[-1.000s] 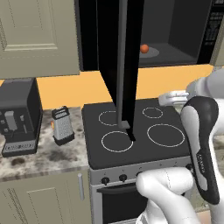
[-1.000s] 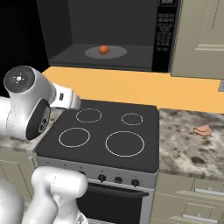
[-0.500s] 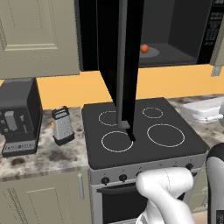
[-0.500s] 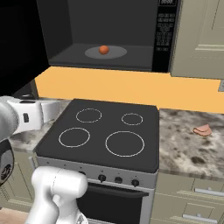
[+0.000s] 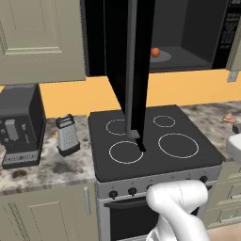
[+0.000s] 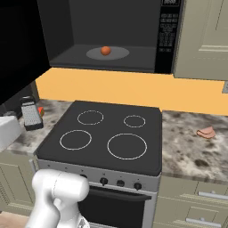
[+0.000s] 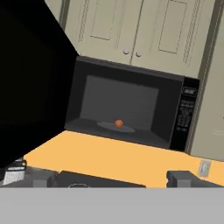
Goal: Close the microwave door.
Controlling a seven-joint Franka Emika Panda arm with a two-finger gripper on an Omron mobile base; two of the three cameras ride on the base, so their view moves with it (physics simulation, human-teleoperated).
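One microwave (image 6: 111,35) hangs above one stove (image 6: 104,136), and its one door (image 5: 128,66) stands swung wide open, edge-on to the left base camera, with its long grey handle (image 5: 131,70) running down the front edge. In the hand view the door (image 7: 30,83) is the big black slab on the left, and the cavity lies open beside it. Inside the cavity there is one small orange ball (image 6: 105,50) on the round turntable (image 6: 108,53). The button strip (image 6: 167,33) sits on the right side of the microwave.

The stove has four ring burners. On the counter to its left stand one black coffee machine (image 5: 19,124) and one grater (image 5: 67,135); on the counter to its right lies one small pinkish item (image 6: 206,132).

The gripper (image 7: 111,178) shows as two dark fingertips (image 7: 41,178) low in the hand view, spread far apart, with nothing between them. It faces the open microwave from well back, touching neither door nor handle.

Compared with a second ago, the arm's dark forearm, which stood over the right side of the stove in the left base view, has swung out of there; now just a bit of white shows at the right edge. The door, ball and counter items are where they were
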